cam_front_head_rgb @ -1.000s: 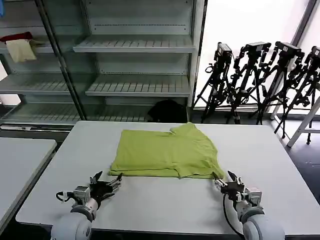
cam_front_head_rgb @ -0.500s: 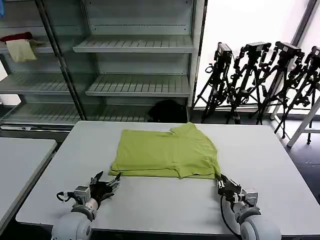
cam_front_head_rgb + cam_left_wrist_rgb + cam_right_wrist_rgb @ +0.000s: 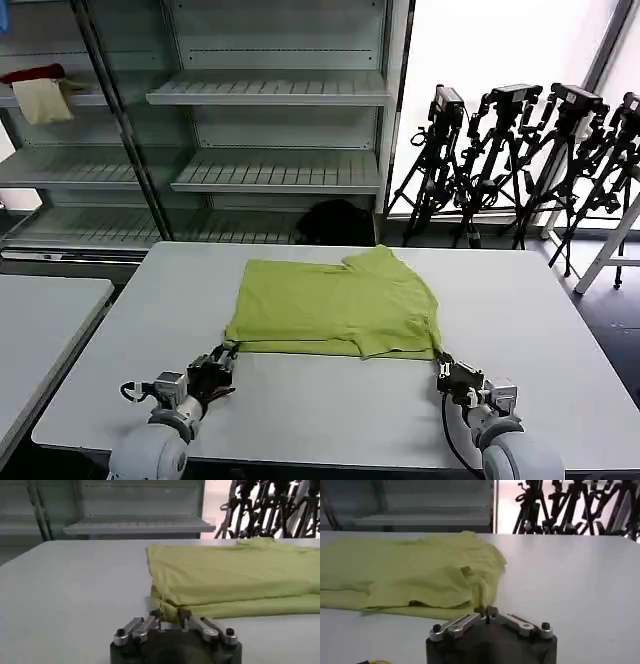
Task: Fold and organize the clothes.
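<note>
Now pinching both near corners of the half-folded T-shirt (image 3: pixel 335 308), ready to pull it closer.

Lying flat mid-table (image 3: pixel 560 330), nearer the far edge, already doubled over. Left gripper (image 3: pixel 222 357) closed on the near left corner, fingertips (image 3: pixel 156 614) nipping the hem; right gripper (image 3: pixel 444 366) pressed together on the near right corner. Next, probably: pulling both corners evenly toward the near table edge, keeping the hem taut so no layer slips or bunches.
</note>
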Robot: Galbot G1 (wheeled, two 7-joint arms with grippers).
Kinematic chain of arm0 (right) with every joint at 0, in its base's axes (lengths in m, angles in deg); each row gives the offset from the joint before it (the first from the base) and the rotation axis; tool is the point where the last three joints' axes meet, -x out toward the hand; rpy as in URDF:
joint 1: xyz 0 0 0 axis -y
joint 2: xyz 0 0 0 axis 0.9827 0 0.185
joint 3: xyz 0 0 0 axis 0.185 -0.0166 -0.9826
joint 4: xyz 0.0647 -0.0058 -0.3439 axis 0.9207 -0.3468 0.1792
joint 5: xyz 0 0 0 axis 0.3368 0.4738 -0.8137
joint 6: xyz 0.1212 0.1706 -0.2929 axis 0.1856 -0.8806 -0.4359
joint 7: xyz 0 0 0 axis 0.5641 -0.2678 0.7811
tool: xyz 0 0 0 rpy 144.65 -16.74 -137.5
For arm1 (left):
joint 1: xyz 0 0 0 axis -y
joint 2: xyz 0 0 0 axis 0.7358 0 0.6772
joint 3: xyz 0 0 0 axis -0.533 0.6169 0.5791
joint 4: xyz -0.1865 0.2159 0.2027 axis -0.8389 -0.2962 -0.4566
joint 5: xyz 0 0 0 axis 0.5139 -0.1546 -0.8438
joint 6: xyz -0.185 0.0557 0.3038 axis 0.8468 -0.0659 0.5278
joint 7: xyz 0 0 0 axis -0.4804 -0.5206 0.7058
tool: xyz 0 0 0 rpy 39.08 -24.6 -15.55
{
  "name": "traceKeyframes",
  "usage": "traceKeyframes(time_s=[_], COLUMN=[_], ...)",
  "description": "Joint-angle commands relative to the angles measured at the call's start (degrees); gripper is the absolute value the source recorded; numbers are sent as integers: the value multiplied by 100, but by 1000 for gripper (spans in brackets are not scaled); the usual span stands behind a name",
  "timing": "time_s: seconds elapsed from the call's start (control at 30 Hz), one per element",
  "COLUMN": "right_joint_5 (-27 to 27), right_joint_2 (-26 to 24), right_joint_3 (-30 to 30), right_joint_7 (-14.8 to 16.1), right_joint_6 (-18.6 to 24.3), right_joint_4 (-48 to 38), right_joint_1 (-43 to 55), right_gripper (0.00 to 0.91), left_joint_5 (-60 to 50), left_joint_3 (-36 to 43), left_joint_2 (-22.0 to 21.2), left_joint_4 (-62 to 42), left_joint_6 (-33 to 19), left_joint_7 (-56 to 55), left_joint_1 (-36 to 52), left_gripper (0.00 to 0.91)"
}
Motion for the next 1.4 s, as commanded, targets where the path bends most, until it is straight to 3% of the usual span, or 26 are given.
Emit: traceKeyframes(time_s=[0.03, 0.33, 0.47, 0.73, 1.0, 1.03, 1.07, 1.1, 1.13, 1.17, 1.4], right_joint_5=[-15, 202, 471, 441, 365, 341, 283, 230, 200, 192, -77], right_joint_2=[7, -101, -247, -331, -233, -227, -208, -196, -196, -198, -177], right_joint_3=[12, -29, 7, -149, -344, -402, -440, -455, -465, -459, -421], right_joint_7=[21, -124, -333, -753, -1163, -1230, -1243, -1253, -1289, -1296, -1314], right_joint_6=[1, -10, -14, -14, -7, -6, -5, -5, -5, -5, 5], right_joint_4=[12, 508, 1046, 1813, 2189, 2194, 2182, 2159, 2122, 2072, 1911], right_joint_1=[-4, -557, -1094, -2013, -2641, -2686, -2715, -2727, -2718, -2696, -2615], right_gripper=[0, 0, 0, 0, 0, 131, 574, 907, 907, 907, 907], left_joint_5=[-13, -29, 34, 216, 19, 14, 12, -20, -37, -63, -164], left_joint_3=[9, -132, -359, -728, -886, -870, -865, -852, -828, -806, -638], left_joint_2=[1, 144, 296, 219, 255, 249, 244, 237, 234, 229, 153], left_joint_4=[3, 713, 1393, 2217, 2195, 2181, 2161, 2128, 2099, 2058, 1977], left_joint_6=[3, 9, 15, -37, -238, -238, -231, -234, -236, -249, -381], left_joint_7=[-17, -109, -98, -246, -377, -392, -409, -413, -431, -460, -837], left_joint_1=[5, -500, -1261, -2632, -3055, -3062, -3063, -3059, -3051, -3042, -3005], left_gripper=[0, 0, 0, 0, 0, 0, 10, 282, 756, 907, 907])
